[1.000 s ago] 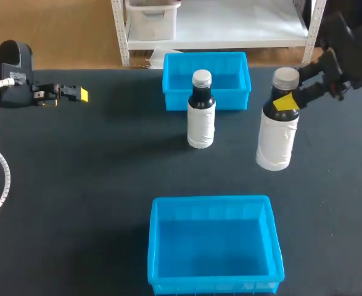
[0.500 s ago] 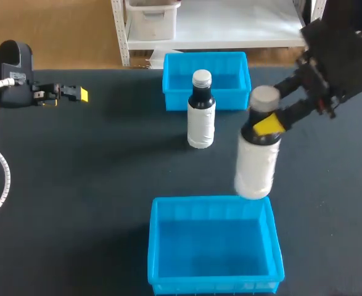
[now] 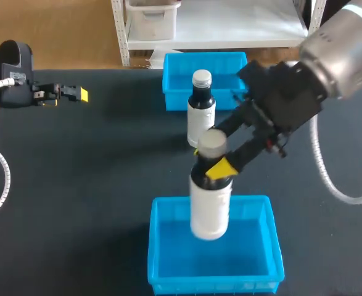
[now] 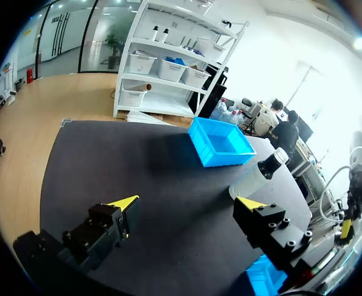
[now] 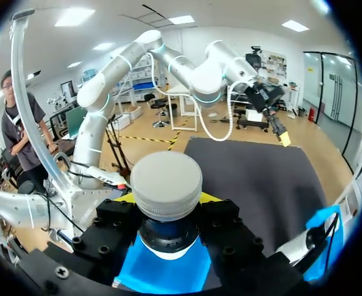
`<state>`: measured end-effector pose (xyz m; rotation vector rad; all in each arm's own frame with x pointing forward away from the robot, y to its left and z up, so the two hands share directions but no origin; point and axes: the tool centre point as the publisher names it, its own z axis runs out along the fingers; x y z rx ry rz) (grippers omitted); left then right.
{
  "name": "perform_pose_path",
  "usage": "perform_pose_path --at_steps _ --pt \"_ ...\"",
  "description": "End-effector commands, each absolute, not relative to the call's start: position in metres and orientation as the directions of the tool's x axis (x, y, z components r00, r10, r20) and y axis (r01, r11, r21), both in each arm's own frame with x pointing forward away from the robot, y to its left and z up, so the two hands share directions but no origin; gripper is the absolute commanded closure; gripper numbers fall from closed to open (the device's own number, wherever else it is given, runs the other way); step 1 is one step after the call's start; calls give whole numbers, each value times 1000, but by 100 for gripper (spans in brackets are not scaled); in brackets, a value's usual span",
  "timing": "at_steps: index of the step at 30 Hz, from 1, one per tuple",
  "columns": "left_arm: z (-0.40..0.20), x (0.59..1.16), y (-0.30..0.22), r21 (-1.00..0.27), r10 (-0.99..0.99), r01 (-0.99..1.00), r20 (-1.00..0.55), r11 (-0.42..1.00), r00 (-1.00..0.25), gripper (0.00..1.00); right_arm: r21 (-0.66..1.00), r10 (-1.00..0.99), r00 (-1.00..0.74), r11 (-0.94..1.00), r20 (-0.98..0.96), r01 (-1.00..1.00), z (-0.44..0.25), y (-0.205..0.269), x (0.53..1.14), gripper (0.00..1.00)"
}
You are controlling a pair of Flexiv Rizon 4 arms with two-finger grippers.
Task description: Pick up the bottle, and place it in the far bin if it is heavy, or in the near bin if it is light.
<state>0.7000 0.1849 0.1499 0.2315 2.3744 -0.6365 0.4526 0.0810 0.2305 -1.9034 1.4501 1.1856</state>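
A white-labelled dark bottle (image 3: 210, 206) with a grey cap hangs upright over the near blue bin (image 3: 153, 246). My right gripper (image 3: 215, 155) is shut on its neck, just under the cap. In the right wrist view the cap (image 5: 166, 184) fills the space between the fingers of the right gripper (image 5: 166, 206), with the blue of the near bin (image 5: 168, 274) below it. The far blue bin (image 3: 176, 94) stands at the table's back edge. My left gripper (image 3: 76, 94) stays at the far left with nothing between the spread fingers of the left gripper (image 4: 187, 205).
A second, smaller bottle (image 3: 200, 117) stands upright just in front of the far bin, close behind the right arm's fingers. It also shows in the left wrist view as the second bottle (image 4: 258, 176), near the far bin (image 4: 221, 142). The dark tabletop (image 3: 94, 185) is bare at left.
My right arm has carried the bottle from the right side of the table leftward and toward the front, ending over the near bin. The left arm has not moved.
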Motion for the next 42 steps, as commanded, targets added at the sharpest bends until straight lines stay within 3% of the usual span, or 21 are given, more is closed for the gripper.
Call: perform_pose_path --at_steps 1,32,37,42 --pt "150 700 185 -383 0 321 -642 866 -767 0 151 -522 89 -399 -848 -904 212 101 456 100" --pt "150 700 185 -383 0 321 -642 866 -767 0 118 -466 200 -567 -862 -815 149 119 456 100" --pt "150 700 185 -383 0 321 -642 866 -767 0 126 -470 198 -573 -860 -810 141 118 458 92" --pt "150 700 185 -383 0 321 -642 866 -767 0 132 -475 204 -583 -856 -801 136 118 457 73"
